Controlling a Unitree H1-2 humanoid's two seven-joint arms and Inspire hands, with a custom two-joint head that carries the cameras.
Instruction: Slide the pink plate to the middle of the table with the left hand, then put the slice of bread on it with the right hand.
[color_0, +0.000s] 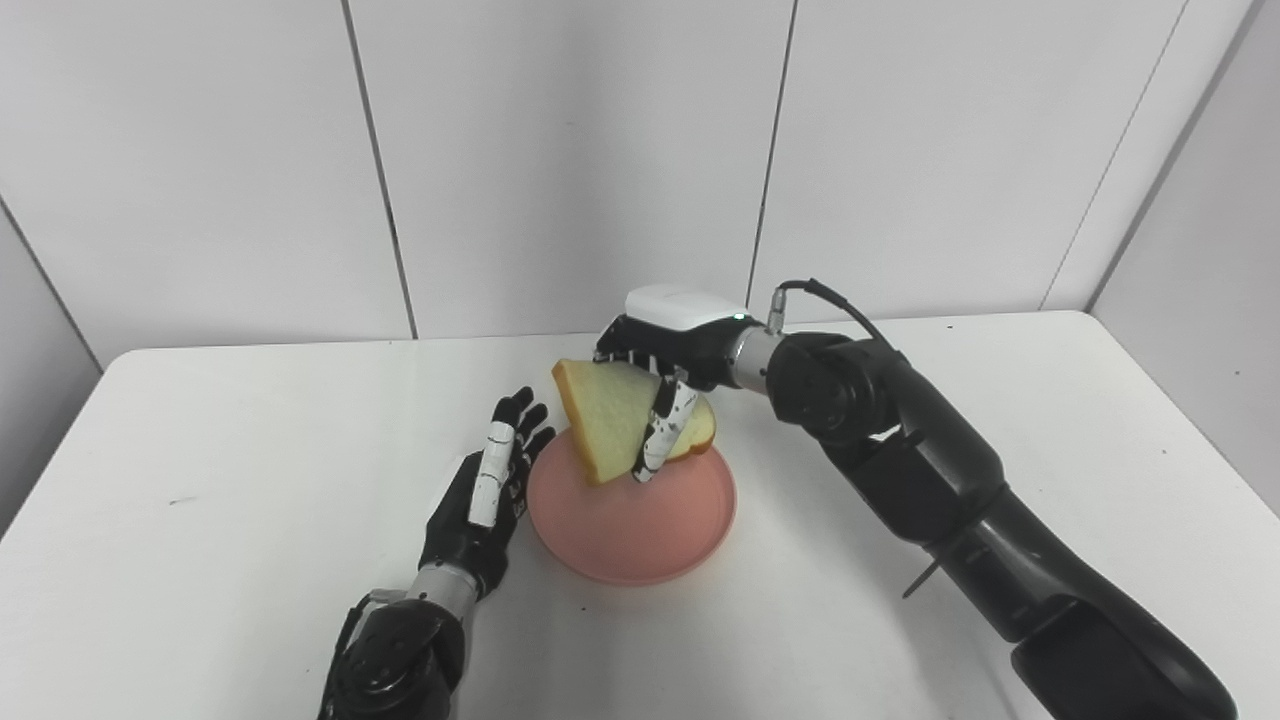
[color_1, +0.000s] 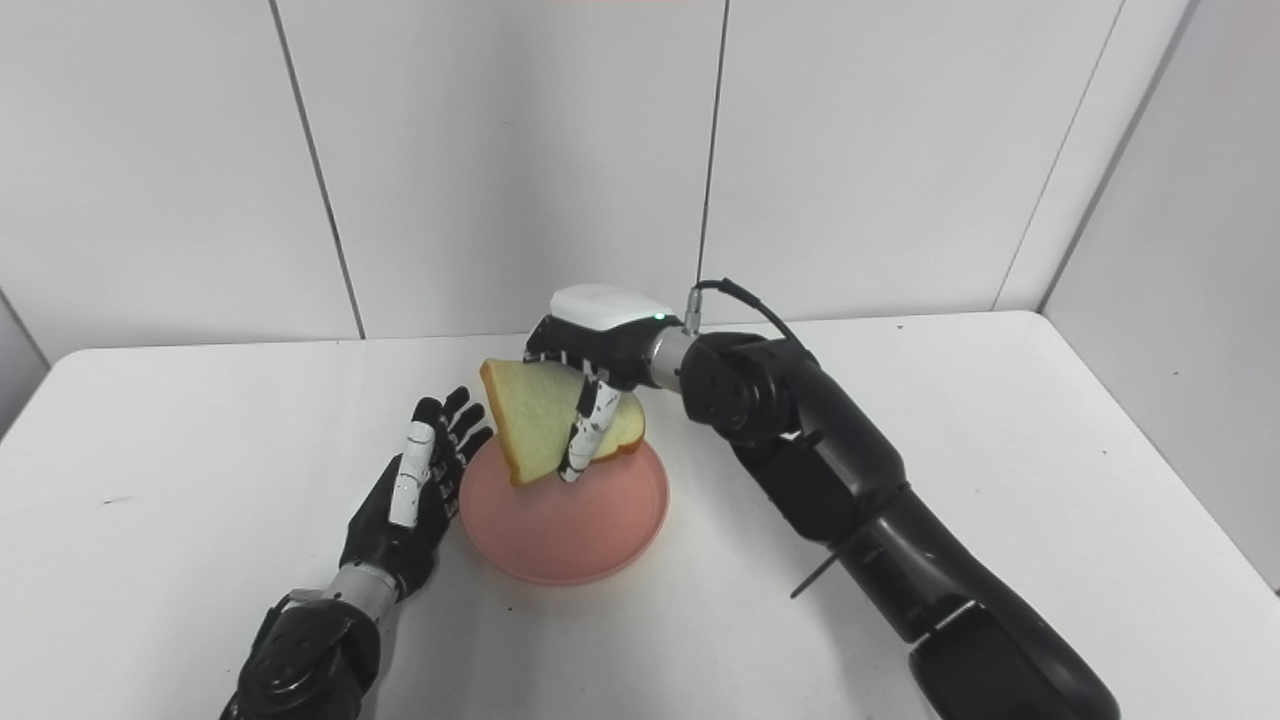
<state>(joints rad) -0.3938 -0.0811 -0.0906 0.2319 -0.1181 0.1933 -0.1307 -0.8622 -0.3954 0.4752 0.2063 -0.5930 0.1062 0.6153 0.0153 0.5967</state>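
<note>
The pink plate (color_0: 640, 530) lies near the middle of the white table. Above its far half hangs the slice of bread (color_0: 610, 425), tilted on edge, pale with a yellow-brown crust. My right hand (color_0: 665, 365) reaches in from the right and is shut on the slice of bread, thumb across its front face and fingers behind it. The bread's lower corner is close to the plate; I cannot tell whether it touches. My left hand (color_0: 490, 485) rests open just left of the plate, fingers stretched toward the back, beside the rim.
The white table (color_0: 250, 480) stretches wide on both sides of the plate. White wall panels stand right behind its far edge. My right forearm (color_0: 940, 490) crosses the table's right half from the bottom right corner.
</note>
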